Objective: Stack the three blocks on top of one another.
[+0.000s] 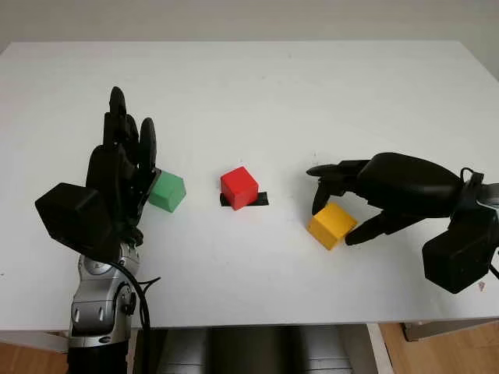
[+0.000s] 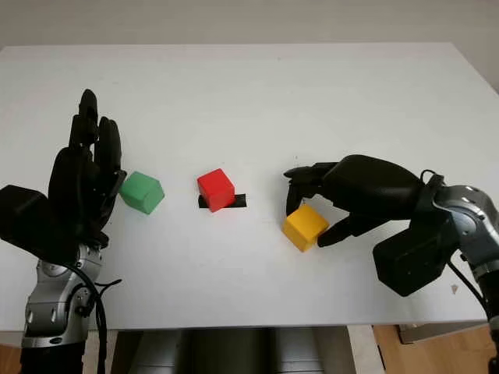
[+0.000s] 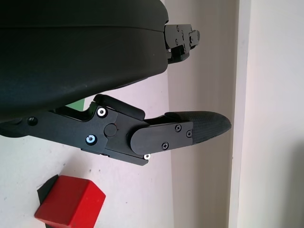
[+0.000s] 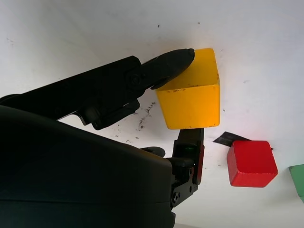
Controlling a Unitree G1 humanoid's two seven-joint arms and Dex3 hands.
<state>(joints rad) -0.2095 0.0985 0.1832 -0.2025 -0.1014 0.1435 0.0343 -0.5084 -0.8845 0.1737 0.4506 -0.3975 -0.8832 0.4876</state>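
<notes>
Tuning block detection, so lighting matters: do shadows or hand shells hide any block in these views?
Left eye view: even light, soft shadows; the red block is fully visible, the left robot hand stands beside the green block. Right wrist view: the right robot hand covers part of the yellow block. Left wrist view: its shell hides most of the green block.

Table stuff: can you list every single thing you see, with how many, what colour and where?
green block: one, green, on the table's left part, right beside the left hand
red block: one, red, in the middle, sitting on the black tape
black tape: one strip, black, under the red block
yellow block: one, yellow, right of the red block
table: one, white
left hand: one, black, open, next to the green block
right hand: one, black, fingers closed around the yellow block
</notes>
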